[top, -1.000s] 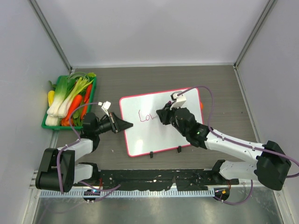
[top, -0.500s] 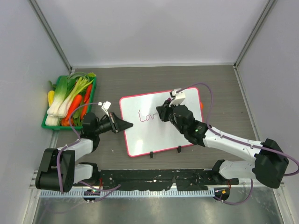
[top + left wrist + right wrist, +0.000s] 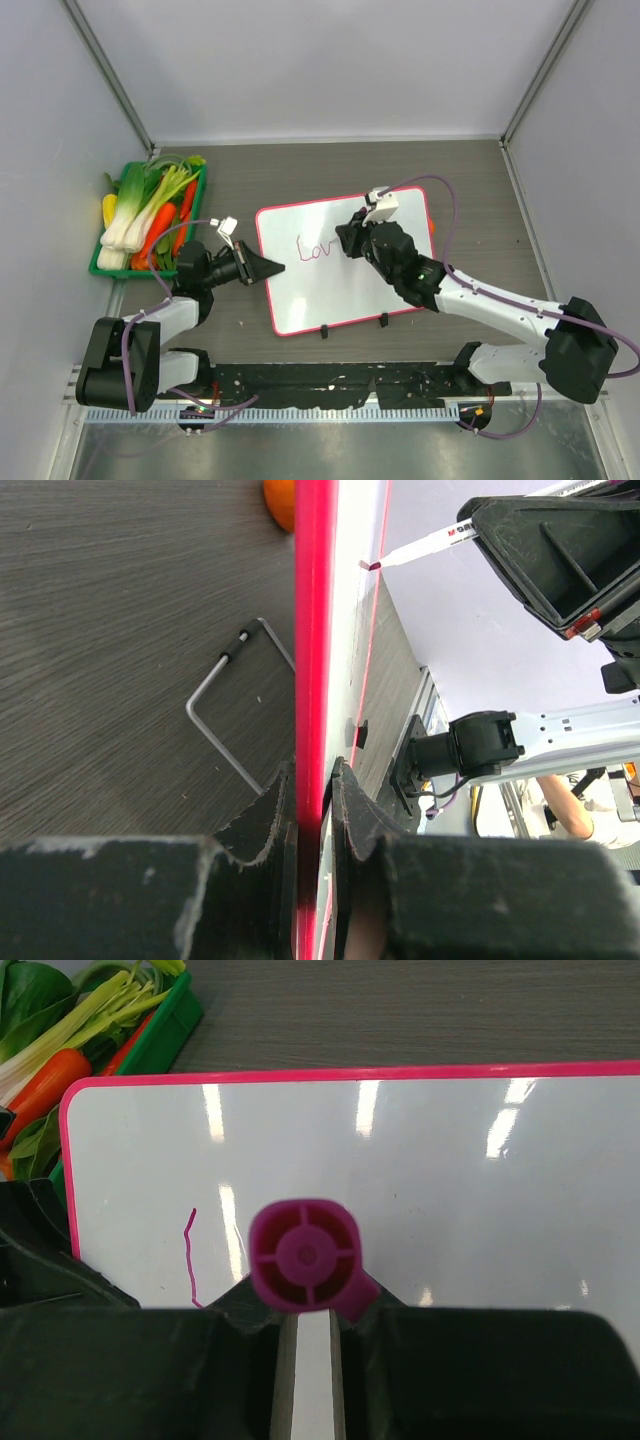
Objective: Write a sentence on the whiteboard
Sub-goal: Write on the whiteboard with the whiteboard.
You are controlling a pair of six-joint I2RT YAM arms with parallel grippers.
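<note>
The whiteboard (image 3: 340,290), glossy white with a pink-red frame and two black feet on its near edge, is held up over the table with pink letters "Lov" written on it. My left gripper (image 3: 272,268) is shut on the board's left edge; the left wrist view shows the frame (image 3: 312,630) pinched between the jaws. My right gripper (image 3: 345,243) is shut on a pink marker (image 3: 303,1255), seen end-on in the right wrist view, over the board (image 3: 450,1180) just right of the letters. The marker's tip (image 3: 372,566) touches the board surface.
A green tray (image 3: 115,268) with leeks, carrots and other vegetables stands at the left. An orange ball (image 3: 432,226) lies at the board's right edge, also in the left wrist view (image 3: 280,500). A bent wire stand (image 3: 225,720) lies under the board. Grey walls enclose the table.
My right gripper has shifted slightly up and right along the board with the marker; the writing still reads "Lov". The left arm has not moved.
</note>
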